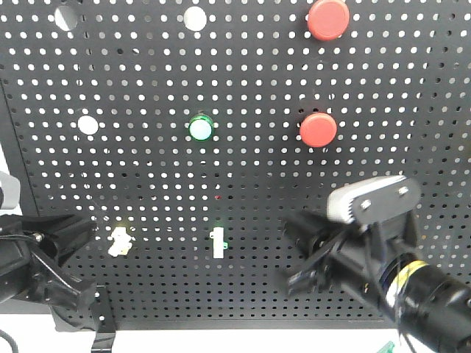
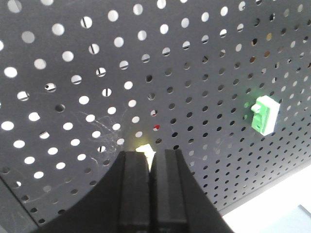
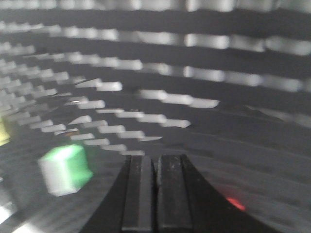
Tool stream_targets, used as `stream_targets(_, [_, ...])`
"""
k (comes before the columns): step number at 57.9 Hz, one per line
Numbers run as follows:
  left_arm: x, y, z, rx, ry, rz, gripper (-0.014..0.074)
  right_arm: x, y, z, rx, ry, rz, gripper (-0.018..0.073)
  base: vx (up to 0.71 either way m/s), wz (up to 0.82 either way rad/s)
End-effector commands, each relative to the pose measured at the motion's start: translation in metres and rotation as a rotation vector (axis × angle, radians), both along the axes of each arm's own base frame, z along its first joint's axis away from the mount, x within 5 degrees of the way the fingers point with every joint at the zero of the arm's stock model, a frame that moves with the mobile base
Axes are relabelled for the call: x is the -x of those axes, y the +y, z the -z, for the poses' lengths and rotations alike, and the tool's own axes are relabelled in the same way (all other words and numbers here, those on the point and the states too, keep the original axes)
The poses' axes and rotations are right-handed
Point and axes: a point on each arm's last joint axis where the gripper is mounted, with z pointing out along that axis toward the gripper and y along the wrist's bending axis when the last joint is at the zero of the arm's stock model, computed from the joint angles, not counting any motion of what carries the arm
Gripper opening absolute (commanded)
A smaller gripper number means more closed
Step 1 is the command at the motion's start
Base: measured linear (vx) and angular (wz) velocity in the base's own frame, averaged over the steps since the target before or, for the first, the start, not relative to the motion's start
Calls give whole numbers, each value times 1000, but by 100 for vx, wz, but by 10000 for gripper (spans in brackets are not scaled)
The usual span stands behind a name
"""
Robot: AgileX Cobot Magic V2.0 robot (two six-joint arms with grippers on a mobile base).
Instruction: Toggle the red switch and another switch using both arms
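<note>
The other switch [image 1: 120, 241], a small white lever on a faint yellow glow, sits low on the left of the black pegboard [image 1: 147, 88]. My left gripper [image 1: 82, 234] is just left of it. In the left wrist view the left gripper [image 2: 150, 156] is shut, with the yellow-lit lever [image 2: 146, 149] right at its tips. My right gripper [image 1: 294, 254], which is empty, hangs at the lower right. Its view is blurred: the right gripper [image 3: 156, 159] is shut, and the red switch [image 3: 235, 203] shows only as a red glow beside its right finger. In the front view the red switch is hidden.
A white toggle on a green base [image 1: 218, 241] sits between the two grippers, the same green toggle [image 2: 265, 114] showing in both wrist views [image 3: 65, 167]. Higher on the board are two big red push buttons [image 1: 318, 129] [image 1: 327, 18] and a round green lamp [image 1: 200, 127].
</note>
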Motion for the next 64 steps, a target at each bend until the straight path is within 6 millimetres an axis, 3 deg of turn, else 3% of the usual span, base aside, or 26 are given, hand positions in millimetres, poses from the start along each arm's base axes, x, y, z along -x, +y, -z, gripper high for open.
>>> stream_targets(1, [3, 1, -22, 60, -114, -4, 3, -2, -9, -24, -82, -113, 47, -6, 0, 0])
stream_targets(23, [2, 0, -22, 62, -119, -4, 3, -9, -2, 3, 57, 28, 12, -6, 0, 0])
stream_targets(34, [1, -1, -20, 59, -113, -4, 3, -8, -2, 21, 132, 186, 12, -6, 0, 0])
stream_targets(46, [-1, -1, -18, 56, -105, -5, 3, -4, -4, 25, 181, 244, 7, -6, 0, 0])
stream_targets(54, [-1, -1, -18, 55, -106, -4, 3, 2, -7, 15, 166, 213, 8, -6, 0, 0])
stream_targets(64, [-1, -1, -18, 53, -98, -4, 3, 19, -15, -24, 76, 25, 13, -6, 0, 0])
